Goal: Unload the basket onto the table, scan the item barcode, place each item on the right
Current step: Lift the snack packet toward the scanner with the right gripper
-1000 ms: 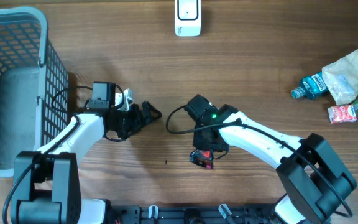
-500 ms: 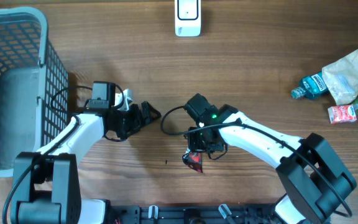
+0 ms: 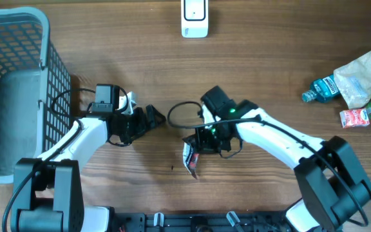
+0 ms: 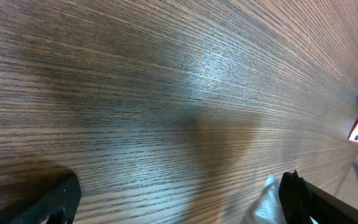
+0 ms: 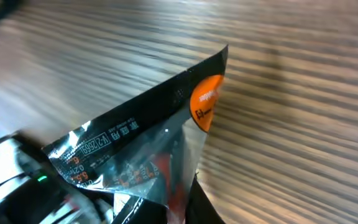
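Wooden tabletop (image 3: 269, 38): packet (image 3: 190, 161) sits well short of the scanner (image 3: 194, 18).
My right jaws grip it tight; left jaws gape empty.

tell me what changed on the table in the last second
The right hand closed on the dark packet, tipped it up on edge and carried it a little toward the left hand; its wrist swung toward the far side. The left hand stayed open and in place. The basket, the white scanner and the blue bottle did not move.
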`<state>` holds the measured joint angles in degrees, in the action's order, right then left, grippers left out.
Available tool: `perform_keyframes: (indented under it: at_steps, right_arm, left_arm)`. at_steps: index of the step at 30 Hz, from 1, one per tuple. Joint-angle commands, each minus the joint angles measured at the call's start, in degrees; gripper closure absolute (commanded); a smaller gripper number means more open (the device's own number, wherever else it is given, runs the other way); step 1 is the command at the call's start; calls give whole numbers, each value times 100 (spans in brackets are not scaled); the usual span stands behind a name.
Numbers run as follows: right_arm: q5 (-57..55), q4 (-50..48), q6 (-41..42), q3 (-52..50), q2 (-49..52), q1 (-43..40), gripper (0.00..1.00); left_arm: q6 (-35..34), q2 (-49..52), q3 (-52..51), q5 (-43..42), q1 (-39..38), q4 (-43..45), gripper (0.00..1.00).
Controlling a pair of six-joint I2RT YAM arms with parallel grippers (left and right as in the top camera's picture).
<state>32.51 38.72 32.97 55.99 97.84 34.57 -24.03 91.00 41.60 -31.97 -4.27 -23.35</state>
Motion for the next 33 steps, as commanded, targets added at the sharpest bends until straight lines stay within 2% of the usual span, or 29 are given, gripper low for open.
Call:
perform_keyframes:
  at_steps: [1, 10, 15, 18, 22, 24, 27, 28, 30, 31, 32, 33]
  right_arm:
    - [1373, -83, -457, 133, -236, -352, 95]
    - [2865, -142, -1047, 133, -247, -909, 95]
    - [4203, -490, -1460, 133, -247, -1305, 95]
    - [5298, -1119, -1231, 133, -247, -1676, 95]
    - [5971, -2962, 566, 133, -247, -2037, 95]
    - [5976, -4487, 2061, 133, -247, -2166, 95]
    - [5893, -7412, 4843, 133, -247, -2262, 95]
    - [5748, -8743, 6076, 133, -247, -2282, 96]
    - [5390, -10939, 7921, 133, -247, -2308, 95]
    - [5147, -11932, 8555, 133, -247, -2332, 96]
    - [4809, -12439, 8568, 138, -269, -2345, 95]
    - [4695, -12417, 8570, 142, -372, -2371, 95]
  left_arm:
    - [131, 157, -153, 785, 59, -70, 0]
    - [133, 157, -153, 787, 59, -70, 0]
    - [131, 157, -153, 787, 59, -70, 0]
    - [133, 157, -153, 787, 59, -70, 0]
    - [131, 157, -153, 787, 59, -70, 0]
    - [131, 157, -153, 785, 59, -70, 0]
    - [131, 157, -153, 787, 59, -70, 0]
    - [133, 157, -153, 787, 59, -70, 0]
    - [131, 157, -153, 787, 59, -70, 0]
    - [133, 157, -153, 787, 59, -70, 0]
    - [131, 157, -153, 787, 59, -70, 0]
    - [133, 157, -153, 787, 59, -70, 0]
